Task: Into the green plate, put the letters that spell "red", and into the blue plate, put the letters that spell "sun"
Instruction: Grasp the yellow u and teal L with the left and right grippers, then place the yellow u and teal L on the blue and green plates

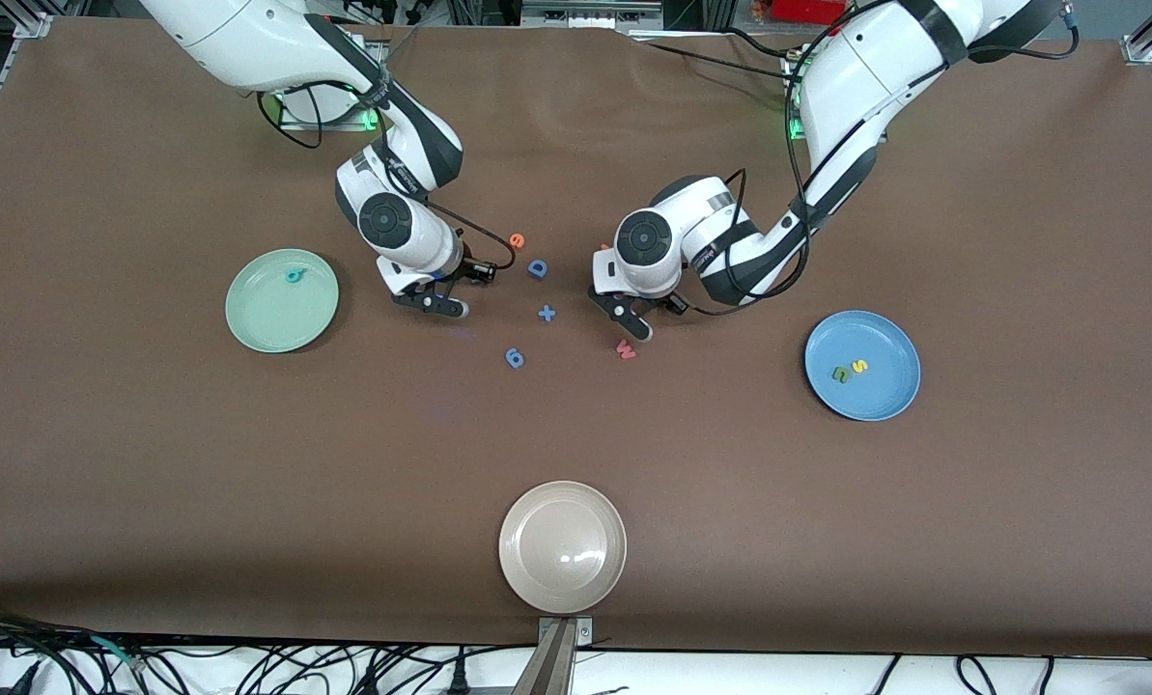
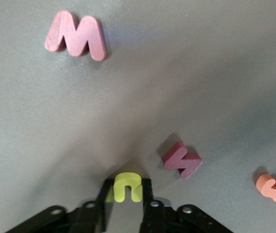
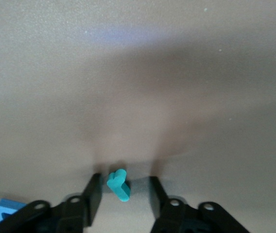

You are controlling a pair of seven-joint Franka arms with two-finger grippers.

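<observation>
My left gripper [image 2: 127,190] is closing on the yellow "u" [image 2: 126,186], low over the table beside the red "W" [image 1: 626,350]. My right gripper [image 3: 123,188] is open, and the teal "r" [image 3: 118,184] lies on the table between its fingers with a gap on each side. In the front view both letters are hidden under the left gripper [image 1: 638,328] and the right gripper [image 1: 437,306]. The teal "d" [image 1: 295,276] lies in the green plate [image 1: 276,320]. The green "n" [image 1: 840,375] and yellow "s" [image 1: 860,366] lie in the blue plate [image 1: 877,396]. The orange "e" [image 1: 517,240] lies between the arms.
A blue "D" [image 1: 537,268], a blue plus [image 1: 547,313] and a blue "6" [image 1: 515,358] lie between the grippers. A dark red piece [image 2: 182,159] and an orange piece [image 2: 273,187] lie close to the left gripper. A beige plate [image 1: 537,571] stands nearest the front camera.
</observation>
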